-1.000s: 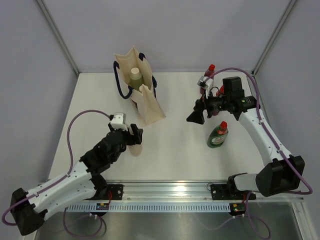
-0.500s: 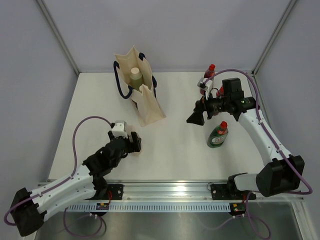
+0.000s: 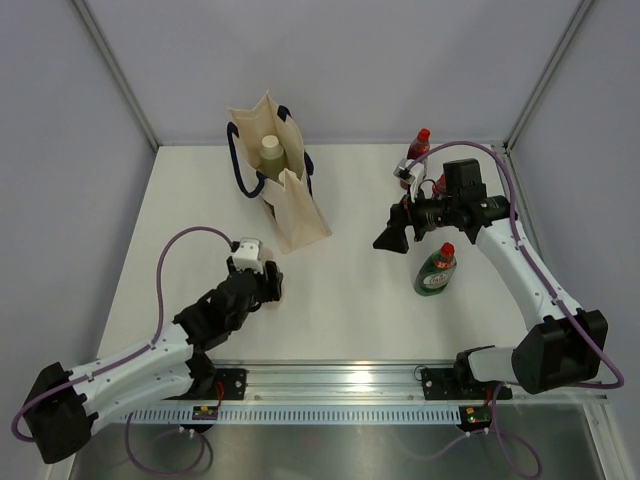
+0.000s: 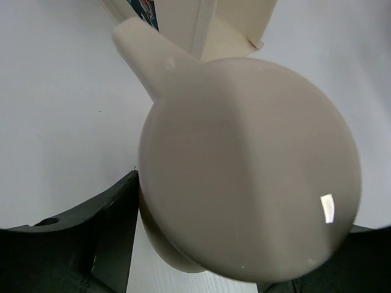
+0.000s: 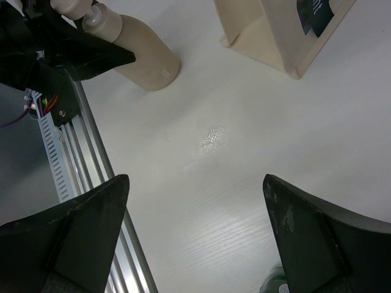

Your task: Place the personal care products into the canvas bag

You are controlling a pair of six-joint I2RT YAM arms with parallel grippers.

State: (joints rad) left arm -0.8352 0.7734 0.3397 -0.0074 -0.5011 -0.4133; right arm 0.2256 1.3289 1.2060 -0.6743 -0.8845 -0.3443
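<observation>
The canvas bag (image 3: 292,205) stands at the back left with navy handles; its base shows in the right wrist view (image 5: 278,30) and the left wrist view (image 4: 211,27). One sage-green bottle (image 3: 271,151) stands inside it. A second sage-green bottle is not in view. My left gripper (image 3: 268,284) is shut on the pinkish-beige bottle (image 5: 139,54) at its cap (image 4: 250,165). The bottle's base rests on the table in front of the bag. My right gripper (image 3: 389,236) is open and empty above the table's middle right, and its open jaws show in the right wrist view (image 5: 195,232).
A green dish-soap bottle (image 3: 437,270) stands just under the right arm. Two red-capped bottles (image 3: 419,144) stand at the back right behind the right wrist. The metal rail (image 5: 61,146) runs along the table's near edge.
My left gripper has dropped down and toward the near edge, over the pinkish-beige bottle, which now hides beneath it in the top view. The right arm has hardly moved.
</observation>
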